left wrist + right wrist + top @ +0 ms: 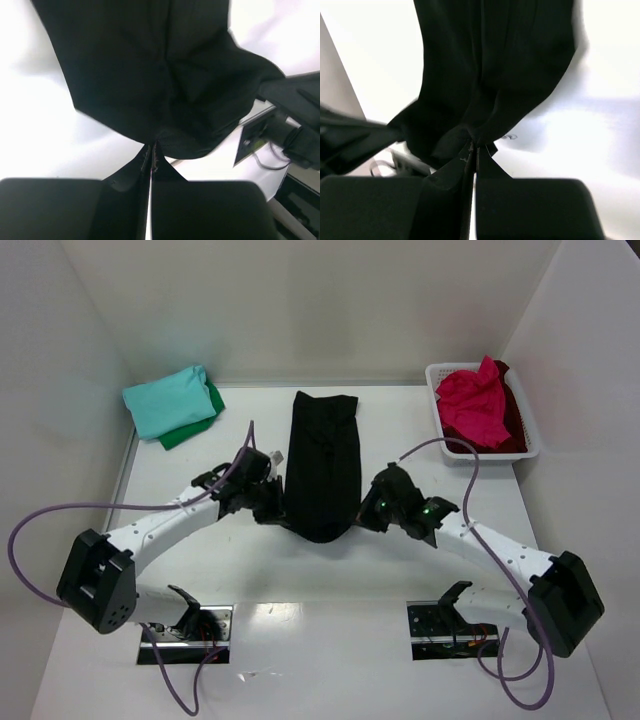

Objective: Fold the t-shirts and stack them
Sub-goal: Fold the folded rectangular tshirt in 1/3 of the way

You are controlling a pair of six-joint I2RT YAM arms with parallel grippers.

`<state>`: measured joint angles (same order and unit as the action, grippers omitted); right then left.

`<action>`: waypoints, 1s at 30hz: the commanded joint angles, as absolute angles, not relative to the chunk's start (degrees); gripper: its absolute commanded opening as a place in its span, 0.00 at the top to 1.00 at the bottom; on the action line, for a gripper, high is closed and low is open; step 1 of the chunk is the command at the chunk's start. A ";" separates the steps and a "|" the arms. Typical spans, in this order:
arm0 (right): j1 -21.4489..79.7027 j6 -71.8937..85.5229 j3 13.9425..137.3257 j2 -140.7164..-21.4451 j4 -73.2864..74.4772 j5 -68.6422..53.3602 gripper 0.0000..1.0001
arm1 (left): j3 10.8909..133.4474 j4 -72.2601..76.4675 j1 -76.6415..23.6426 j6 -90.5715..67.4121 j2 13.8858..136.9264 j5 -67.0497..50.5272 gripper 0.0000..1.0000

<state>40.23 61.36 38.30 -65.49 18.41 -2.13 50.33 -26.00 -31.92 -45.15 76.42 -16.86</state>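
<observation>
At the far left of my table [330,585], I see a teal t-shirt [168,400] lying on top of a green t-shirt [197,427]. My left gripper [268,502] is clenched on the near left corner of the black t-shirt [322,460], which lies as a long narrow strip down the middle. My right gripper [372,510] pinches its near right corner. At the far right, a pink-red t-shirt [472,400] sits crumpled over a dark red t-shirt [514,433] inside the white basket [455,366].
</observation>
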 commanded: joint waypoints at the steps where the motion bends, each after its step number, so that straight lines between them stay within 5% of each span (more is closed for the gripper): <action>1: 34.64 54.94 42.62 -66.79 20.74 -3.16 1.00 | 55.89 -29.26 -29.54 -40.62 79.53 -17.75 1.00; 20: 20.31 42.63 68.28 -97.54 18.02 -12.04 1.00 | 88.83 -32.70 -18.73 -29.00 111.78 -24.08 1.00; 30: 19.78 41.57 76.19 -109.59 16.79 -14.33 0.99 | 93.25 -32.70 -15.73 -27.86 120.75 -26.54 1.00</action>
<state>19.99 43.05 72.29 -107.33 18.46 -13.10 91.09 -32.08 -16.58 -29.71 119.09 -24.05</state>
